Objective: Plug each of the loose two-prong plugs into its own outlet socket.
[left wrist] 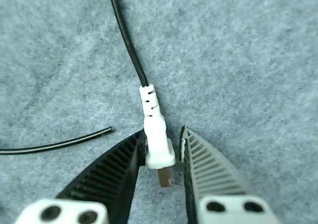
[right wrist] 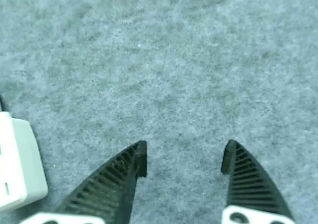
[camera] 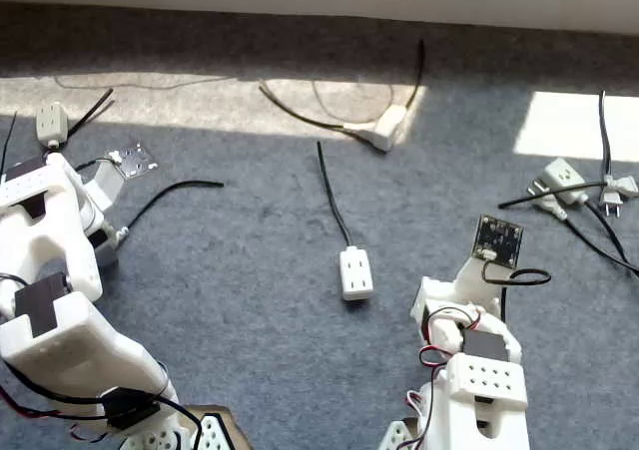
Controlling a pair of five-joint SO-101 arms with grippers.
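Note:
A white two-prong plug (left wrist: 158, 139) on a black cord (left wrist: 126, 40) sits between the fingers of my left gripper (left wrist: 162, 133), which is partly open around it just above the grey carpet; one prong points back toward the wrist. In the high view the left arm (camera: 50, 240) stands at the left, and the plug's cord (camera: 170, 193) trails off to the right. A white outlet socket (camera: 356, 273) lies mid-floor. My right gripper (right wrist: 184, 157) hangs open over bare carpet, with that socket (right wrist: 15, 164) just beside one finger.
Another white socket (camera: 384, 129) with cords lies at the back centre, and a third (camera: 50, 123) at the back left. A tangle of plugs and sockets (camera: 564, 183) sits at the right. A loose black wire end (left wrist: 54, 144) lies near the left gripper.

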